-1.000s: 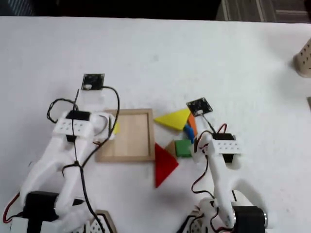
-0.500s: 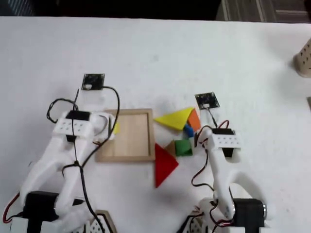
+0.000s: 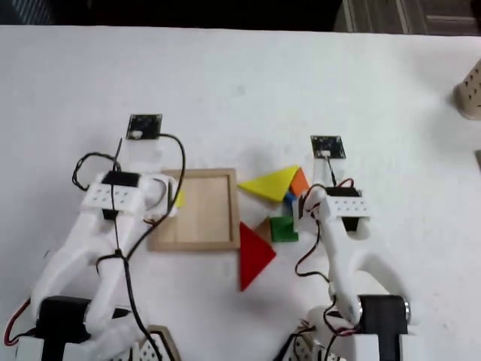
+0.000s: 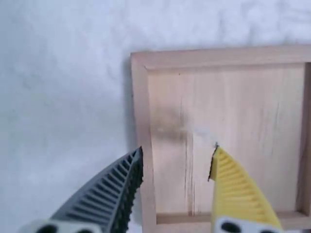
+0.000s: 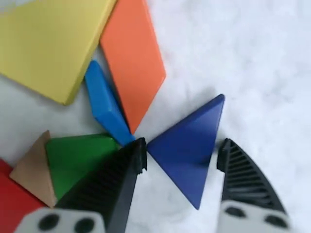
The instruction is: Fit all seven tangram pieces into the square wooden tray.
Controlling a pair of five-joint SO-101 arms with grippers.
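on the white worktop (image 3: pixel 225 90), lying flat before the left arm: the square wooden tray (image 3: pixel 207 207), plain wood inside. over one of its side walls, the left gripper (image 4: pixel 177 155), fingers apart and astride that wall. grey finger (image 4: pixel 119 187) on the outer side, by the worktop; yellow finger (image 4: pixel 235 187) on the inner side, above the tray floor. hard to tell whether touching the wood or hanging just over it.

all seven pieces outside the tray, clustered on the worktop between it and the right arm. nearest the tray, the red triangle (image 3: pixel 254 254), one point just beside the tray's wall. next to it the small tan triangle (image 3: pixel 263 228), touching the green square (image 3: pixel 283 228). farther from the arms, the large yellow triangle (image 3: pixel 272 184), with the orange parallelogram (image 3: pixel 300 180) along its side. between orange and green, a light blue piece (image 5: pixel 107 109), touching the orange one and seemingly tilted up on an edge.

low over the worktop at the cluster's outer side, the right gripper (image 5: pixel 182 148), fingers apart, one on each side of the dark blue triangle (image 5: pixel 189 145). triangle flat on the worktop, one corner just beside the light blue piece. one fingertip close by that corner, the other just off the opposite edge; not clear whether either in contact.
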